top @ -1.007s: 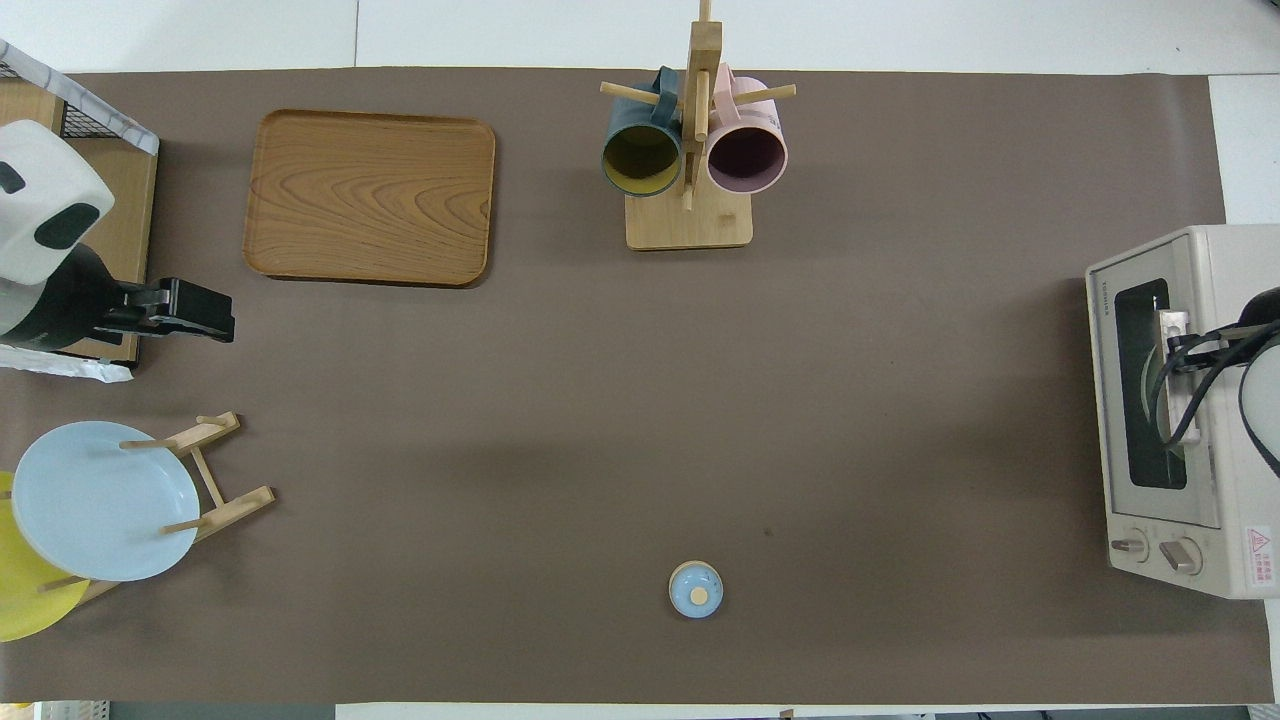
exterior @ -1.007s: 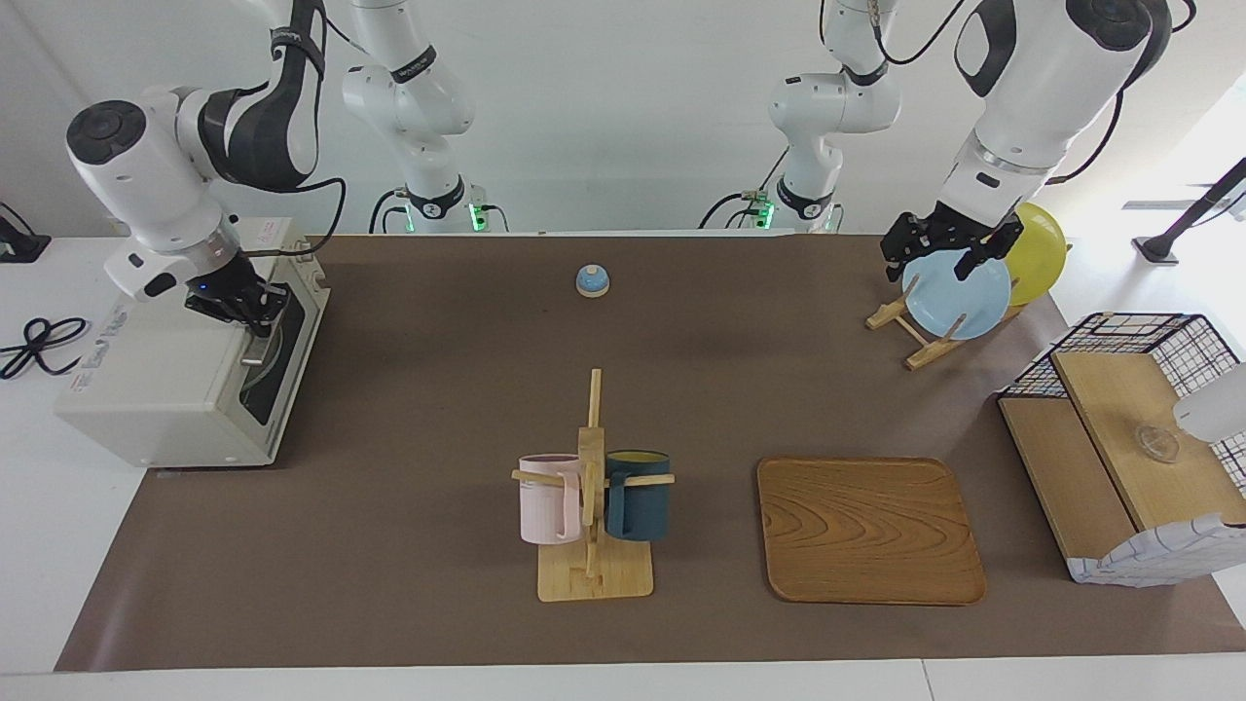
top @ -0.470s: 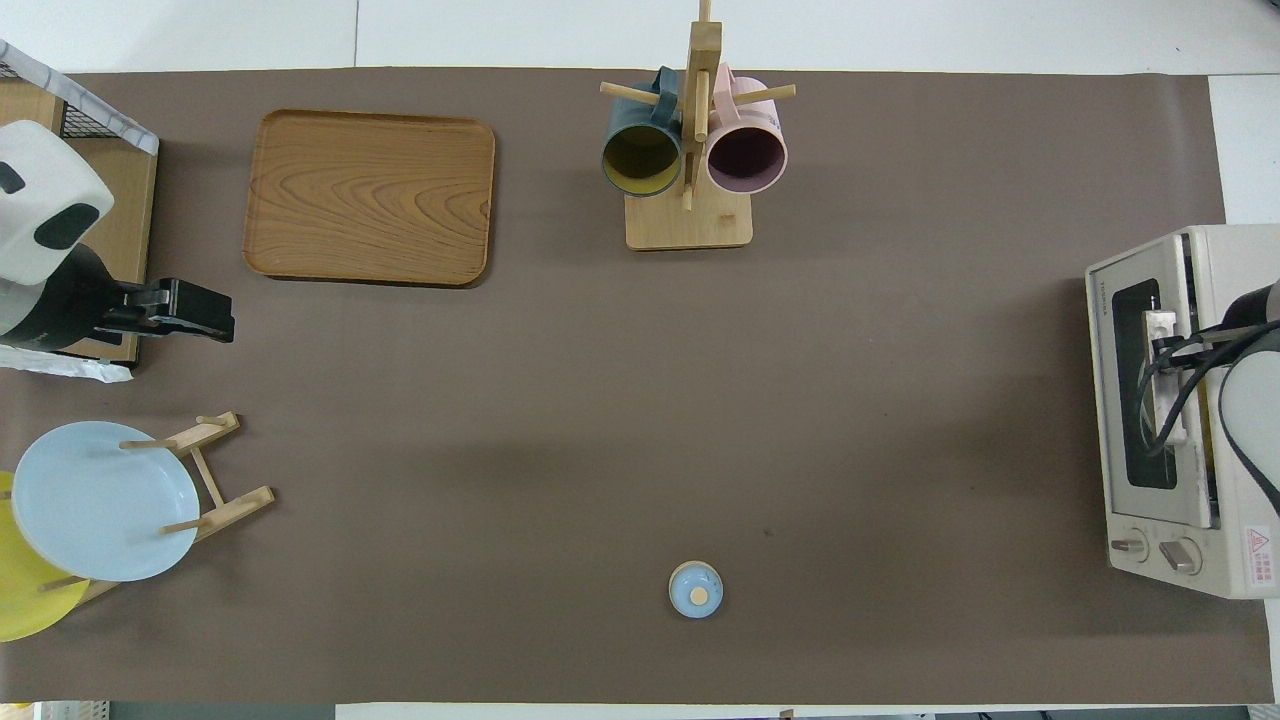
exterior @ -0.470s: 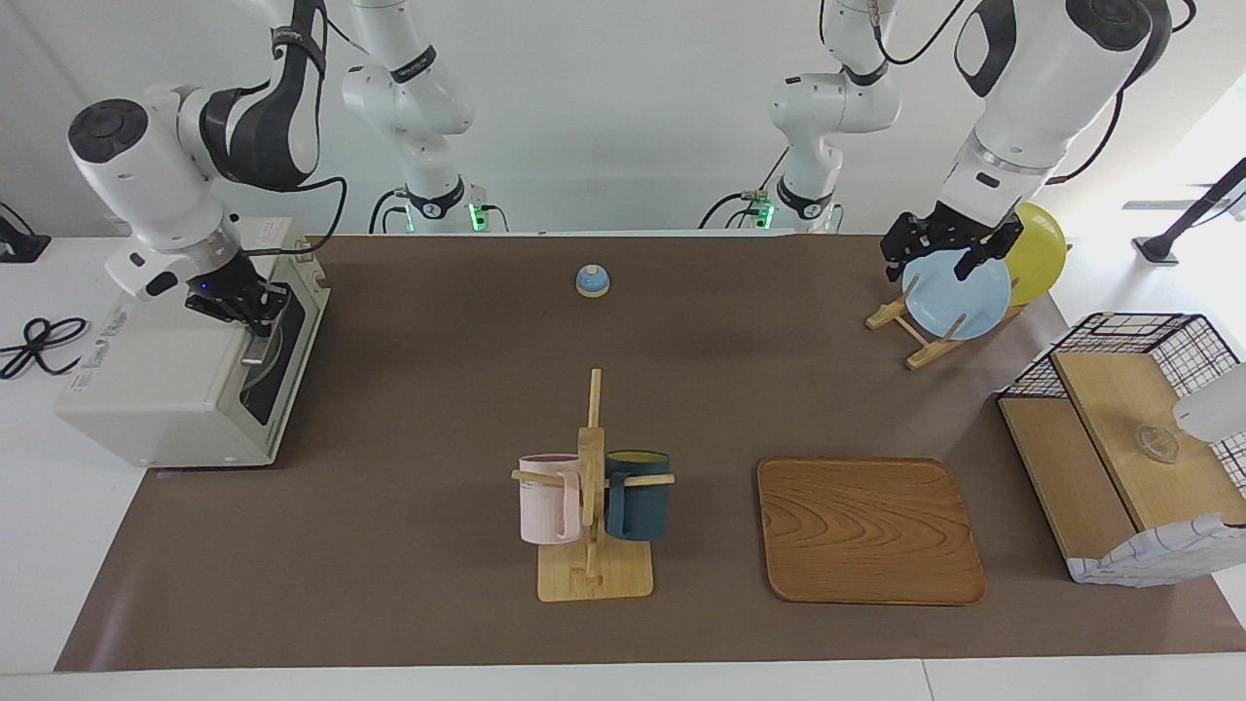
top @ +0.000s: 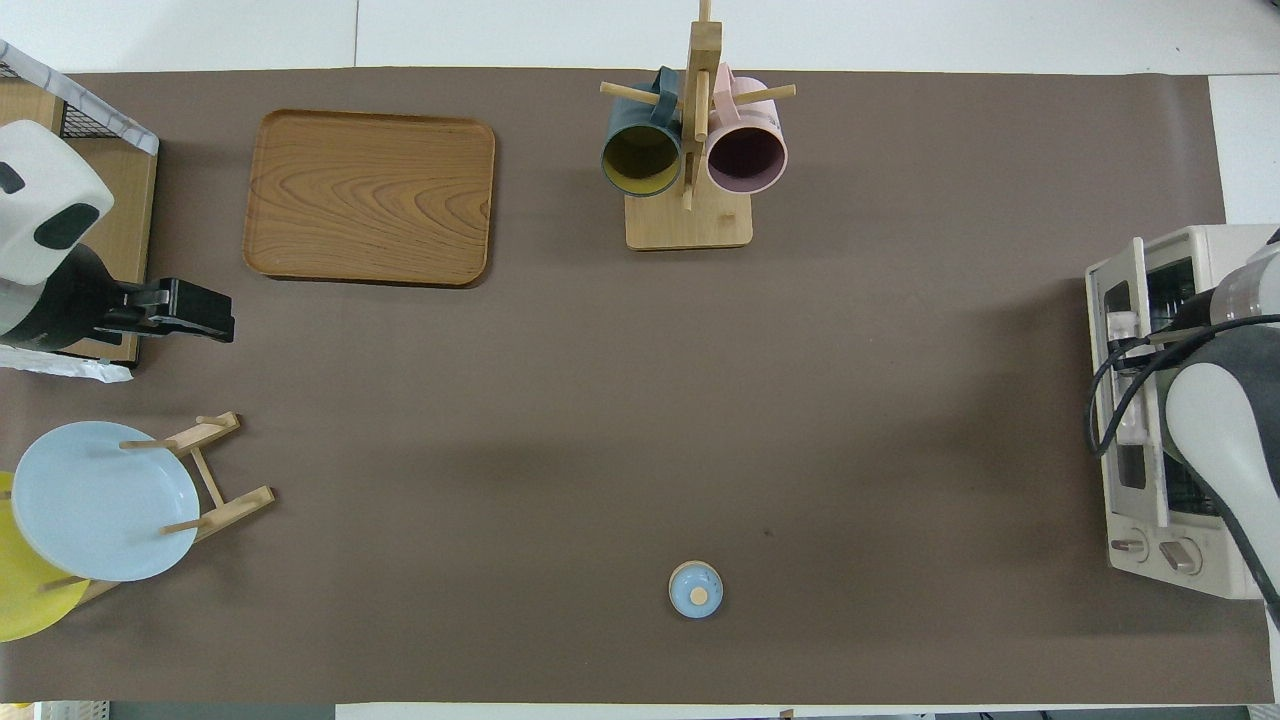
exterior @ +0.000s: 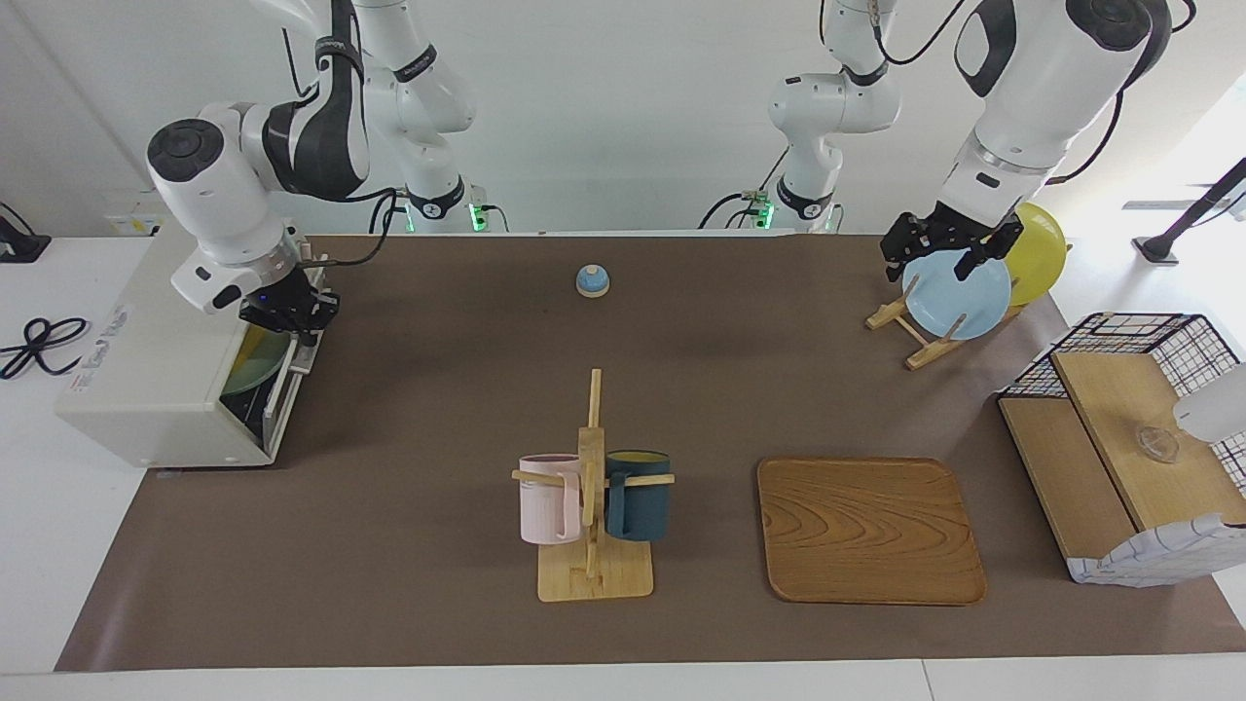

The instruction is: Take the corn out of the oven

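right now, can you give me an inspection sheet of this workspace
surface: brown mat over a white table.
job's things: oven at the right arm's end, door partly open; a yellow-green shape shows in the gap; corn not identifiable.
clutter: mug rack with pink mug and dark blue mug; wooden tray; blue plate and yellow plate on a stand; small blue bell; wire basket with wooden boards.
grippers: right gripper shut at the oven door's handle; left gripper open, waiting near the blue plate.
cables: black cord on the table beside the oven.
surroundings: white wall, other white robot arms, a black stand.
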Controlling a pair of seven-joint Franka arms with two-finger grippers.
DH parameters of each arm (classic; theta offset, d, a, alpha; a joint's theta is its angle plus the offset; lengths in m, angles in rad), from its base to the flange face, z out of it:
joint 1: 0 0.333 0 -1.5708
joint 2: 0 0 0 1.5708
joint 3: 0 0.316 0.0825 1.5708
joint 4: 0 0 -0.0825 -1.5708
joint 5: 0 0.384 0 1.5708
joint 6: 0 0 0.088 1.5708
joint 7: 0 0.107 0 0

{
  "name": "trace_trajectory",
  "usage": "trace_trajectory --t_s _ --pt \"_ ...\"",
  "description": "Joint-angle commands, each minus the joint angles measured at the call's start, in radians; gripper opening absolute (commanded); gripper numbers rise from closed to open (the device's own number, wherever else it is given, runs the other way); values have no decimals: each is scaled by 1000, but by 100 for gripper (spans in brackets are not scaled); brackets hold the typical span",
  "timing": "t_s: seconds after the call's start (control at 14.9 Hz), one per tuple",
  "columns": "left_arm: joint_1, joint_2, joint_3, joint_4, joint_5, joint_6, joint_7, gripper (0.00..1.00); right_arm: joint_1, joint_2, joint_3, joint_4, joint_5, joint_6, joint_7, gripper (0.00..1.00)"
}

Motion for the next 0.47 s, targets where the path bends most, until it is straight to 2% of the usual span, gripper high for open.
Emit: trace_trajectory --t_s 0.0,0.4 --pt "1 -16 4 -16 -6 5 6 100 6 21 1 -72 3 116 15 0" --pt "1 -16 4 -16 -6 5 6 100 39 86 1 -101 5 219 52 0"
